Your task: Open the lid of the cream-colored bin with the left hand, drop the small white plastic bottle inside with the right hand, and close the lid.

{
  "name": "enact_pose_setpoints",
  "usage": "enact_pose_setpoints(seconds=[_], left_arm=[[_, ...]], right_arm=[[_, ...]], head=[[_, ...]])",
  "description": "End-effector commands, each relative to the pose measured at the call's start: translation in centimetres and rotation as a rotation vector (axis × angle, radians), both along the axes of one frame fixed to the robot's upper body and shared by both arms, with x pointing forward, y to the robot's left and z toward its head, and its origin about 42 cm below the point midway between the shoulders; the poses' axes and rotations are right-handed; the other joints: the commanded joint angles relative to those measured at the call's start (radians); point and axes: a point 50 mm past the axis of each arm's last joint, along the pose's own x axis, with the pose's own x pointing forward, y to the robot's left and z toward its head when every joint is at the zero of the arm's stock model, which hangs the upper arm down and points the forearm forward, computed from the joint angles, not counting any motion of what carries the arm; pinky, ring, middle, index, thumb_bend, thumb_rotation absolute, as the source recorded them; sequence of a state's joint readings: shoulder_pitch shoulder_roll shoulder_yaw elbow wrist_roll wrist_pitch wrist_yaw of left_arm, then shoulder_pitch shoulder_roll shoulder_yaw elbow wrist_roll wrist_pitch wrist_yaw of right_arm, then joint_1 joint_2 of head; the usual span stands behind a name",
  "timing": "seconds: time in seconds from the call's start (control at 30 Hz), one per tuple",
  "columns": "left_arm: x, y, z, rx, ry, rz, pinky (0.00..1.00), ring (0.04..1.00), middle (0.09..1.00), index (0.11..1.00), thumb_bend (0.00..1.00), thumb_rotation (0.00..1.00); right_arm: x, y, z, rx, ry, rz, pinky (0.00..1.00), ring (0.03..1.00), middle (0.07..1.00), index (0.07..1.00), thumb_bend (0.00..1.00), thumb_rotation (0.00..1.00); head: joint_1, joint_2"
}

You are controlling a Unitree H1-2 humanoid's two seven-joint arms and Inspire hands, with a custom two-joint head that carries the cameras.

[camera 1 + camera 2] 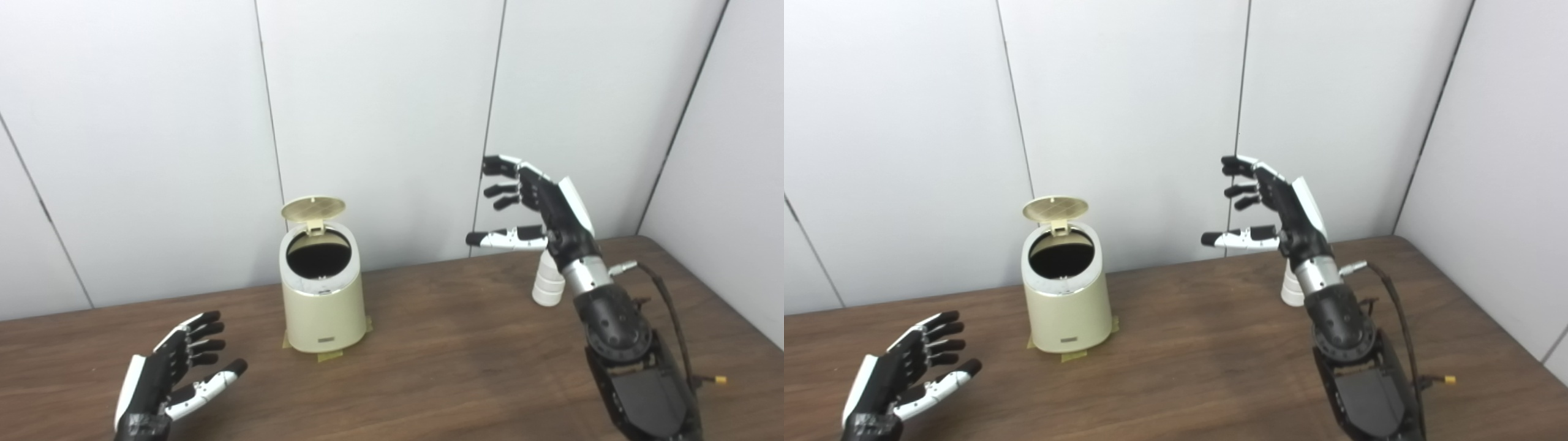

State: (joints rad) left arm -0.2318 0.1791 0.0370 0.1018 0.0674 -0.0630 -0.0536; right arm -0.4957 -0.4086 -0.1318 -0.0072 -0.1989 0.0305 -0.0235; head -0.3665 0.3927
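The cream-colored bin [323, 300] stands on the table left of centre, its round lid [313, 209] tipped up and back so the dark opening shows. The small white plastic bottle [548, 283] stands upright on the table at the right, partly hidden behind my right wrist. My right hand [539, 205] is raised above and just in front of the bottle, open, fingers spread toward the left, holding nothing. My left hand [174, 373] hovers low at the front left, open and empty, well clear of the bin.
The wooden table [441, 355] ends at a rounded edge on the right. White wall panels [380, 122] close the back and right side. Tape strips sit under the bin's base [327, 355]. A cable [670, 312] runs along my right forearm.
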Motion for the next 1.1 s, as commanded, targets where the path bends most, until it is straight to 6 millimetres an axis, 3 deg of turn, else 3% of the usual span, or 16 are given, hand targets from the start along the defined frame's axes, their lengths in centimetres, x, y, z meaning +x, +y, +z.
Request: enact_pose_setpoints(seconds=[0.0, 0.23, 0.53, 0.83, 1.07], left_arm=[[1.1, 0.4, 2.4, 0.012, -0.084, -0.009, 0.73, 0.733, 0.794, 0.823, 0.68, 0.09], [1.6, 1.1, 2.3, 0.024, -0.084, -0.015, 0.75, 0.722, 0.788, 0.824, 0.66, 0.03], [1.6, 1.0, 3.0, 0.005, -0.092, -0.018, 0.73, 0.724, 0.789, 0.816, 0.66, 0.02], [1.3, 1.1, 3.5, 0.006, -0.091, -0.024, 0.73, 0.729, 0.798, 0.821, 0.65, 0.00], [1.3, 1.2, 3.6, 0.004, -0.084, -0.029, 0.74, 0.727, 0.792, 0.819, 0.65, 0.00]], right_arm=[[0.1, -2.0, 1.9, -0.058, -0.035, -0.053, 0.61, 0.721, 0.806, 0.800, 0.80, 0.18], [-0.6, -6.4, 3.3, -0.098, -0.008, -0.202, 0.75, 0.856, 0.895, 0.834, 0.79, 0.21], [-0.6, -9.8, 1.0, 0.021, 0.168, -0.200, 0.82, 0.921, 0.945, 0.899, 0.85, 0.25], [-0.2, -10.7, -2.3, 0.109, 0.318, -0.196, 0.89, 0.950, 0.991, 0.979, 0.88, 0.20], [0.0, -10.3, -4.6, 0.137, 0.370, -0.166, 0.83, 0.941, 0.995, 1.000, 0.83, 0.12]], head=[[-0.010, -0.002], [-0.054, -0.012], [-0.067, -0.014], [-0.071, -0.007], [-0.075, 0.000]])
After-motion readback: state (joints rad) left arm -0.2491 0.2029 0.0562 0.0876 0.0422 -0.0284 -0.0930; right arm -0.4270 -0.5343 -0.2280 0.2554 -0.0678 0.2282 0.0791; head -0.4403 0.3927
